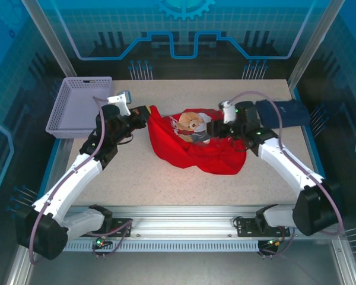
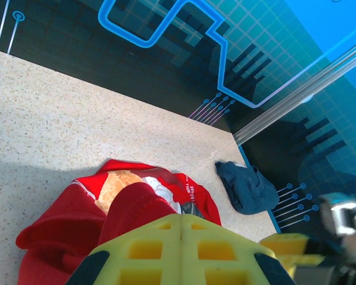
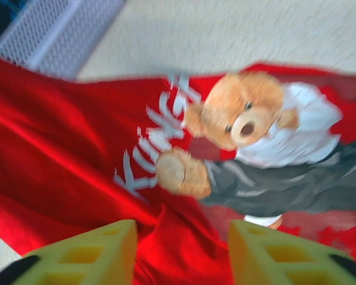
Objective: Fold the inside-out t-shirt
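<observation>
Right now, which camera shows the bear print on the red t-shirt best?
Right wrist view: the bear print is large, face and lettering legible despite blur. Top external shows it small on the crumpled t-shirt. Left wrist catches a tan sliver of it.

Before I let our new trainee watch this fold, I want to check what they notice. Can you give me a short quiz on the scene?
1. True or false: the left gripper is shut on the shirt.
2. What lies at the far right of the table? A. a navy garment B. a mug C. a book
3. Fill in: the right gripper stands ___ over the bear print.
Key: 1 true; 2 A; 3 open.
</observation>
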You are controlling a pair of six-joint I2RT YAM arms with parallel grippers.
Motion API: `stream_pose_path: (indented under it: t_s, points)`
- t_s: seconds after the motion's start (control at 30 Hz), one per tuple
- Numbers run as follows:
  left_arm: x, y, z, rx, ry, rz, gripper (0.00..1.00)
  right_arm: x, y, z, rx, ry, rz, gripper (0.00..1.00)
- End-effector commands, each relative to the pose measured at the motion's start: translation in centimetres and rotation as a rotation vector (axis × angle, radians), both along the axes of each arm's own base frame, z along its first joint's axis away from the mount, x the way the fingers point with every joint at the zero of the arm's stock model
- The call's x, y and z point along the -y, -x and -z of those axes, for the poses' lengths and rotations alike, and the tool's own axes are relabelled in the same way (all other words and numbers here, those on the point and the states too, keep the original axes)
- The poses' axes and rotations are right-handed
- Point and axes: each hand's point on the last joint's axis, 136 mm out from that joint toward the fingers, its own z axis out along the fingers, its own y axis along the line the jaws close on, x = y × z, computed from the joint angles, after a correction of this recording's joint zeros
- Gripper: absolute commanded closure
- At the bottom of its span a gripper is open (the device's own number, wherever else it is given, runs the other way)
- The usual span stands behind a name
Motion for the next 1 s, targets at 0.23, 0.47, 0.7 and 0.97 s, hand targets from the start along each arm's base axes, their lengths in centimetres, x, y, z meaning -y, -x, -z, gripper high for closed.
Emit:
stream_pose_path:
  t_s: [0.23, 0.47, 0.7, 0.97]
  points:
    - [-0.4, 0.3, -0.4, 0.024, -0.005, 0.0, 1.0, -4.5, 5.0, 13.0, -0.326, 0.128, -0.113, 0.4]
    - [-1.0, 0.9, 0.7, 0.005, -0.039, -0.015, 1.0, -4.7, 4.2, 11.7, -0.271, 0.102, -0.112, 0.99]
    - [-2.4, 1.5, 2.6, -0.017, -0.078, -0.065, 1.0, -1.0, 2.4, 6.3, -0.095, 0.081, -0.01, 1.0]
    - [-2.8, 1.7, 3.3, -0.009, -0.08, -0.08, 1.0, 2.3, 1.3, 0.7, 0.11, 0.097, 0.077, 1.0]
